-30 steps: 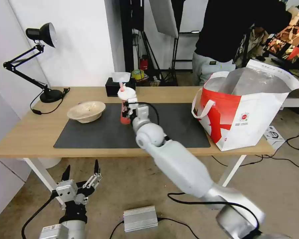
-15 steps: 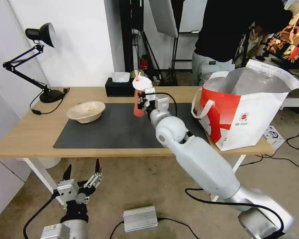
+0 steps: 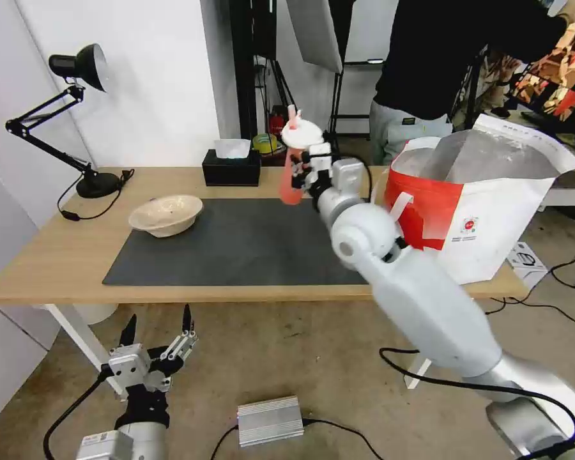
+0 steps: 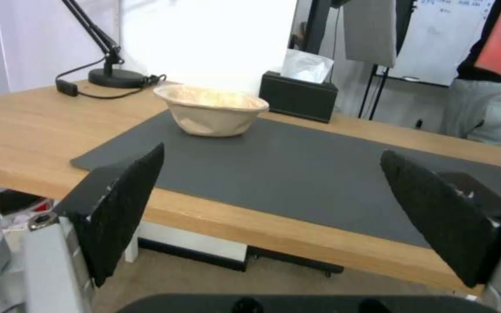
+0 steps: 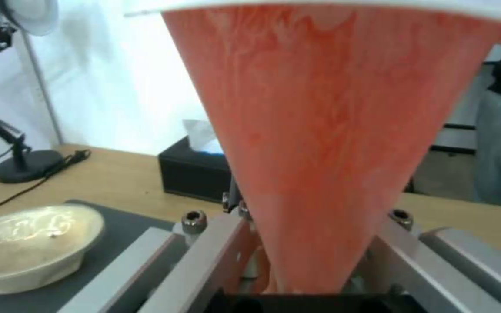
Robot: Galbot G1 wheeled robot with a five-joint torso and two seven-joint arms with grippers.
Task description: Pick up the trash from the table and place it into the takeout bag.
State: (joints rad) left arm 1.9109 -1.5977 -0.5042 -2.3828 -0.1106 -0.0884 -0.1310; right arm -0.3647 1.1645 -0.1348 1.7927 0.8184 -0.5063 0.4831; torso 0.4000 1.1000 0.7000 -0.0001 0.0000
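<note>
My right gripper point(image 3: 305, 174) is shut on the red drink cup point(image 3: 293, 171) with its white lid and straw, holding it upright in the air above the table's point(image 3: 57, 262) far edge, left of the takeout bag point(image 3: 485, 211). Up close in the right wrist view, the cup point(image 5: 326, 143) stands between the jaws. The white and red bag stands open at the table's right end. A beige paper-pulp bowl point(image 3: 166, 214) point(image 4: 211, 109) point(image 5: 27, 245) rests at the left end of the dark mat point(image 3: 236, 246). My left gripper point(image 3: 158, 333) point(image 4: 274, 204) is held open in front of the table's front edge.
A black tissue box point(image 3: 231, 168) sits at the table's back edge. A black desk lamp point(image 3: 76, 115) with its cord stands at the back left corner. A person in dark clothes point(image 3: 441, 64) stands behind the bag. A grey power box point(image 3: 269, 418) lies on the floor.
My right gripper has lifted the red cup off the mat and carried it up and to the right, toward the bag. The left arm has not moved.
</note>
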